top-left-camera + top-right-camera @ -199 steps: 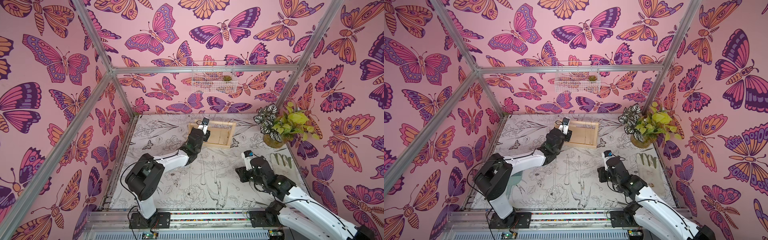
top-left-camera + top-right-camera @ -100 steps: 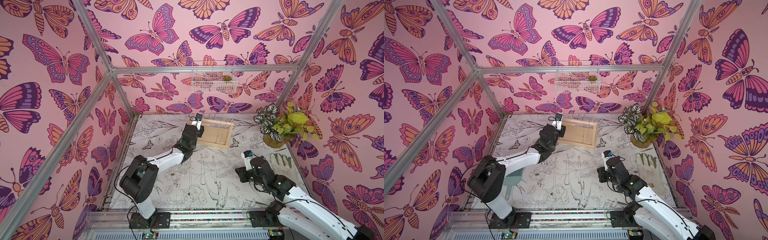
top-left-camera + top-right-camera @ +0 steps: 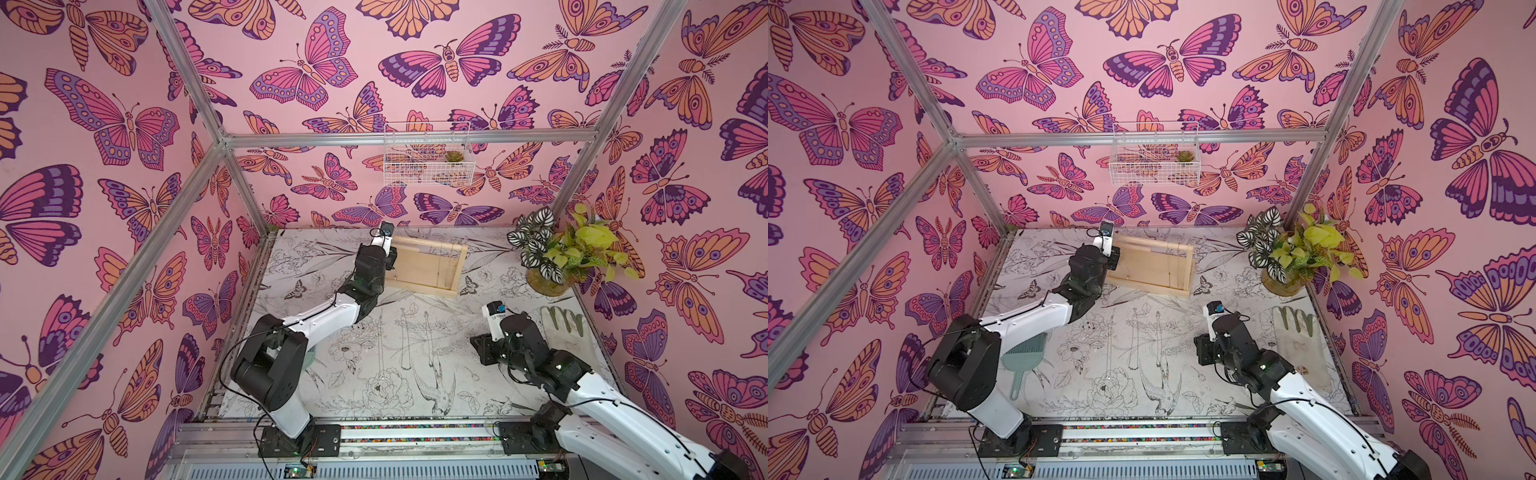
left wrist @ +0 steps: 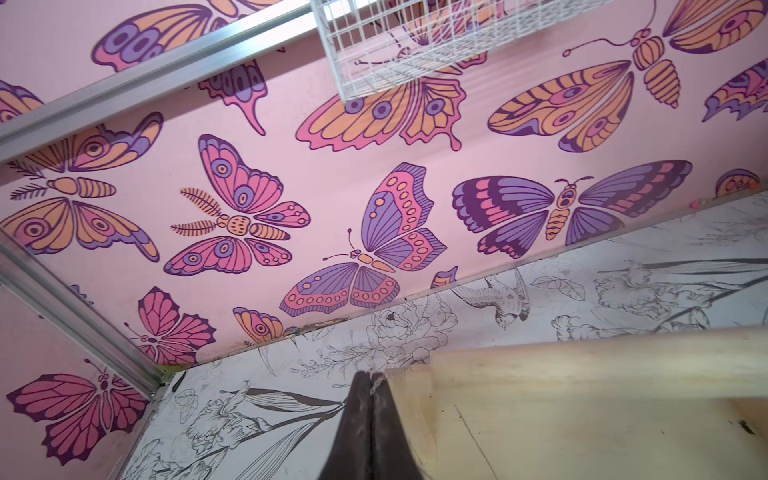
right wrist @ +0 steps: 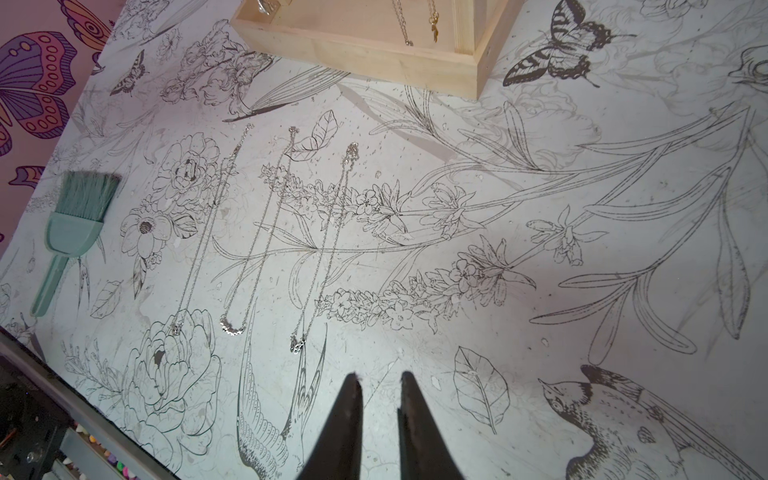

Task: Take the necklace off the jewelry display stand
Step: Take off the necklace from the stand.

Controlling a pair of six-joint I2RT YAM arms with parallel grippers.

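Observation:
The pale wooden jewelry display stand (image 3: 428,270) (image 3: 1148,266) stands at the back of the table in both top views. My left gripper (image 3: 390,253) (image 4: 371,376) is at the stand's left end, shut, with a short bit of the necklace's silver chain (image 4: 376,384) pinched at its tips. The rest of that necklace is hidden. In the right wrist view two thin chains (image 5: 401,23) hang inside the stand (image 5: 374,45). My right gripper (image 3: 480,345) (image 5: 378,376) hovers low over the table's right half, its jaws slightly apart with nothing between them.
Three necklaces (image 5: 257,232) lie stretched side by side on the table in front of my right gripper. A teal brush (image 5: 75,232) (image 3: 1023,361) lies at the left. Potted plants (image 3: 557,253) and a white glove (image 3: 565,328) are at the right. A white wire basket (image 3: 428,162) hangs on the back wall.
My left arm has moved leftward, from over the stand's middle to its left end, with the gripper shut throughout. The right arm has not moved.

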